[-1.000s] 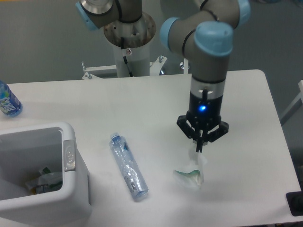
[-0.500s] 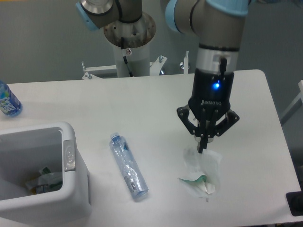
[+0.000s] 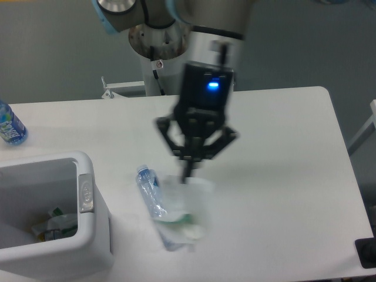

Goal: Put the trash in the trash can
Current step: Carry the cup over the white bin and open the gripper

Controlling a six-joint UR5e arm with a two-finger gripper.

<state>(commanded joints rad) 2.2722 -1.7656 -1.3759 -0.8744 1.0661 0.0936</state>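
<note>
So the packet (image 3: pixel 187 208) hangs off the table, pinched at its top edge by the tool (image 3: pixel 189 174), which is clamped on it. Gripping the top lets the floppy plastic dangle free under the fingers. It's blurry, hanging right over the clear bottle (image 3: pixel 154 198) lying on the table (image 3: pixel 282 176). The trash can (image 3: pixel 88 226) sits just left of that, some rubbish already inside. The blue-labelled bottle (image 3: pixel 10 126) stands at the far left edge.
</note>
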